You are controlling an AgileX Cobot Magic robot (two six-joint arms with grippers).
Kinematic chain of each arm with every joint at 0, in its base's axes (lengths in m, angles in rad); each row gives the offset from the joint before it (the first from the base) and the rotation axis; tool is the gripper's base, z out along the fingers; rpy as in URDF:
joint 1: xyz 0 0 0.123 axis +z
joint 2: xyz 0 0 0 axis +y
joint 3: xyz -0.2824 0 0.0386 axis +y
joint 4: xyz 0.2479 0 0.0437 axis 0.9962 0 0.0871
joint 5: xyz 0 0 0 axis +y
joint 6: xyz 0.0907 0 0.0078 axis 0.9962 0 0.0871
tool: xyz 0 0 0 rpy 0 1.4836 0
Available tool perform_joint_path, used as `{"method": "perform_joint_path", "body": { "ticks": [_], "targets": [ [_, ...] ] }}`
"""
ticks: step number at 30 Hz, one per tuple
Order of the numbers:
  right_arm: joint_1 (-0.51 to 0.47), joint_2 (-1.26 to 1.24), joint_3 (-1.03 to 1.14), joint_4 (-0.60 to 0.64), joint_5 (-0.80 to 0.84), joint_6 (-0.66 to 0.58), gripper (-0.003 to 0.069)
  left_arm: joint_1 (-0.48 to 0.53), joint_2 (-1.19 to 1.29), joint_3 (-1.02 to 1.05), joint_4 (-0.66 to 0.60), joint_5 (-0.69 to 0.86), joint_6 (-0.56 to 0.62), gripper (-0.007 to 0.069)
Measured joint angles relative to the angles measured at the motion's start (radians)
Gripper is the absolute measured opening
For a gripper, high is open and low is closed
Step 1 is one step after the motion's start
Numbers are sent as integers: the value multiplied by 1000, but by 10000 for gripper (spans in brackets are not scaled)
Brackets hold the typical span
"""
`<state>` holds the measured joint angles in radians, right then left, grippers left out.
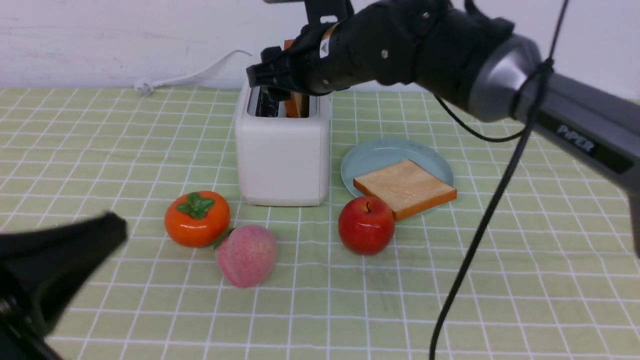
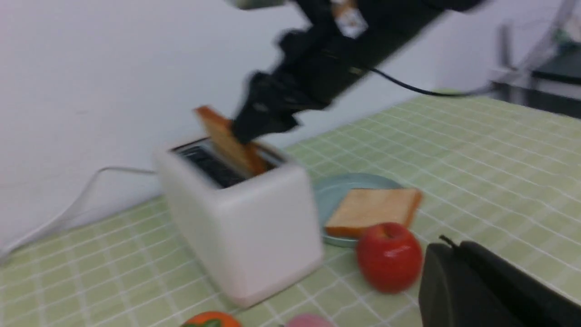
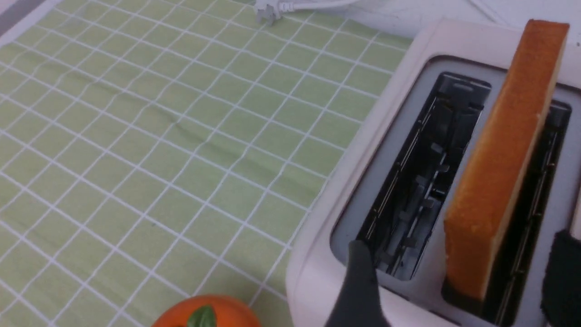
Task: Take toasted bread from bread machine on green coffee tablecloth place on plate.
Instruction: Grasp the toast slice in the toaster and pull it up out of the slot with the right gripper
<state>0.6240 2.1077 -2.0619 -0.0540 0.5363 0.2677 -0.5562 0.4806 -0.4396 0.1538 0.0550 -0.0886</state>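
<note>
The white bread machine (image 1: 282, 155) stands on the green coffee tablecloth (image 1: 525, 260). One slice of toasted bread (image 1: 297, 105) stands upright in its right slot, and the left slot is empty. A second slice (image 1: 405, 187) lies on the pale blue plate (image 1: 370, 155) to the right. My right gripper (image 1: 280, 85) hovers open over the machine. In the right wrist view its fingers (image 3: 361, 281) stand on either side of the upright slice (image 3: 504, 150) without touching it. My left gripper (image 1: 117, 230) is shut and empty, raised at the near left, also seen in its wrist view (image 2: 447, 247).
An orange persimmon (image 1: 197, 218) and a pink peach (image 1: 246, 255) lie in front of the machine. A red apple (image 1: 366, 225) sits at the plate's near edge. The white power cord (image 1: 190, 75) runs along the back wall.
</note>
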Motion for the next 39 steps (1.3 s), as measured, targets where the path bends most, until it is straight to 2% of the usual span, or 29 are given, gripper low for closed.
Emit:
{"method": "perform_joint_path", "body": {
  "ticks": [4, 7, 12, 17, 26, 33, 35, 39],
  "targets": [
    [0, 23, -6, -67, -40, 28, 486, 150, 8, 0, -69, -35, -95, -13],
    [-1, 37, -6, -137, -58, 93, 483, 192, 12, 1, -90, -34, -130, -13],
    [-5, 64, -6, -240, -85, 192, 477, 195, 12, 1, -94, -34, -135, -13],
    [-6, 77, -6, -274, -135, 213, 445, 195, 12, 1, -94, -34, -135, -13],
    [-6, 99, -7, -307, -157, 217, 302, 195, 12, 1, -95, -34, -135, -13],
    [-6, 105, -7, -323, -163, 218, 140, 195, 12, 1, -98, -34, -139, -13],
    [-6, 105, -7, -325, -172, 218, 115, 195, 12, 1, -98, -34, -139, -13],
    [-6, 102, -7, -328, -181, 229, 115, 195, 12, 1, -101, -34, -139, -13]
  ]
}}
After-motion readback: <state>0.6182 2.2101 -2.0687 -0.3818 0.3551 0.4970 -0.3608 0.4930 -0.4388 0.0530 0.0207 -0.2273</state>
